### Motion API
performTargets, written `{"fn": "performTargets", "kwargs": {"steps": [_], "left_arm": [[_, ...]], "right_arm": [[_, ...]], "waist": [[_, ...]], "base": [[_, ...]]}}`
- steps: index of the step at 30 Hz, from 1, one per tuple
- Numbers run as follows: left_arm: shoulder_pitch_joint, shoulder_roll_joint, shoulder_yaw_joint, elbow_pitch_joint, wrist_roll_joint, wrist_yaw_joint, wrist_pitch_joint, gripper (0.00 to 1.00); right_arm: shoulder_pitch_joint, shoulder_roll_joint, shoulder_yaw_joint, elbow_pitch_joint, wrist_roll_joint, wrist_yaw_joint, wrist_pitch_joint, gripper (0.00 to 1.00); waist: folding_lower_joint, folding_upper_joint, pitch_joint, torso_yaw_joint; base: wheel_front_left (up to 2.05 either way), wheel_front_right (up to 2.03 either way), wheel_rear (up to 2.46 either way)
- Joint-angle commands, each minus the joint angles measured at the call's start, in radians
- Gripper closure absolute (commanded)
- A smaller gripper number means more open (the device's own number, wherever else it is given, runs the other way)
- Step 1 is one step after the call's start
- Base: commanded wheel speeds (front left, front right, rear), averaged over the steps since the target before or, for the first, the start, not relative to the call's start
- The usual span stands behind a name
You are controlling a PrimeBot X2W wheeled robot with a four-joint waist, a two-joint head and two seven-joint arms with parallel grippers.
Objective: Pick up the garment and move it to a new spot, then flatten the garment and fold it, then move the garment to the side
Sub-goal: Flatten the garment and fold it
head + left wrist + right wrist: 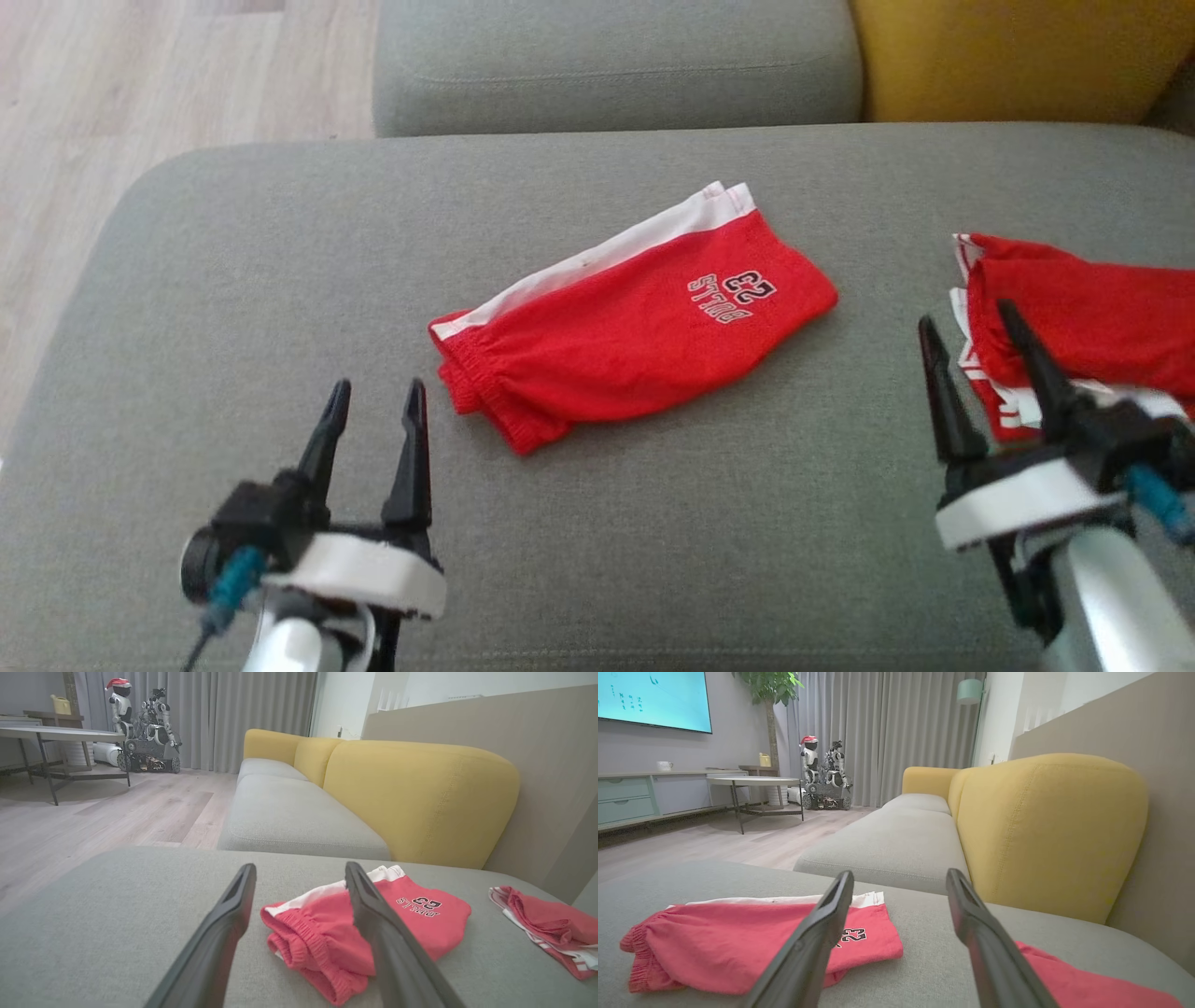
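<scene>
While both arms hang low over the grey sofa seat (233, 280), the left claw (378, 385) has its two dark fingers parted with nothing between them, its tips just short of the elastic waistband of the red shorts (635, 327). The right claw (966, 315) is likewise spread and empty. Its fingers overlap the near edge of a second red garment (1092, 317), which lies crumpled with white trim showing, though contact cannot be judged. The red shorts lie folded and flat near the middle of the seat, white side stripe toward the back, the "BULLS 23" print at the far end. Beyond them lie another grey cushion (616, 56), a yellow backrest (1008, 56) to the right and pale wood floor (112, 93) to the left.
</scene>
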State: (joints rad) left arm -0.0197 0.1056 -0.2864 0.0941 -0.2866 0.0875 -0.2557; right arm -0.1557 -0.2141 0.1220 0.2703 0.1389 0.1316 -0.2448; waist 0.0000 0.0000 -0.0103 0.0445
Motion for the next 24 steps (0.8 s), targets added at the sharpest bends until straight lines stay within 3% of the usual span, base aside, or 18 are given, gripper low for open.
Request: {"fn": "performTargets", "kwargs": {"steps": [1,5,10,14,18,24], "left_arm": [[-0.029,0.001,0.044,-0.037,0.013,0.000,-0.006,0.00],[0.015,-0.031,0.072,-0.058,0.064,-0.007,-0.006,0.00],[0.021,-0.046,0.096,-0.058,0.084,-0.024,-0.006,0.00],[0.013,-0.052,0.102,-0.055,0.082,-0.042,-0.006,0.00],[0.004,-0.054,0.096,-0.048,0.088,-0.053,-0.006,0.00],[-0.029,-0.055,0.060,-0.039,0.076,-0.062,-0.006,0.00]], "right_arm": [[-0.018,0.002,0.007,-0.043,-0.013,-0.001,0.005,0.00],[0.104,0.074,-0.065,-0.135,-0.083,-0.001,0.039,0.00],[0.146,0.078,-0.064,-0.180,-0.133,-0.001,0.066,0.00],[0.143,0.085,-0.074,-0.194,-0.102,-0.001,0.100,0.00],[0.107,0.117,-0.087,-0.185,0.053,-0.001,0.170,0.00],[-0.017,0.146,-0.146,-0.110,0.349,-0.001,0.367,0.00]], "waist": [[0.0000,0.0000,-0.003,-0.009],[0.0000,0.0000,0.000,-0.020],[0.0000,0.0000,0.004,-0.027],[0.0000,0.0000,0.017,-0.017],[0.0000,0.0000,0.041,0.003],[0.0000,0.0000,0.111,0.063]], "base": [[0.00,0.00,0.00],[0.00,0.00,0.00],[0.00,0.00,0.00],[0.00,0.00,0.00],[0.00,0.00,0.00],[0.00,0.00,0.00]]}}
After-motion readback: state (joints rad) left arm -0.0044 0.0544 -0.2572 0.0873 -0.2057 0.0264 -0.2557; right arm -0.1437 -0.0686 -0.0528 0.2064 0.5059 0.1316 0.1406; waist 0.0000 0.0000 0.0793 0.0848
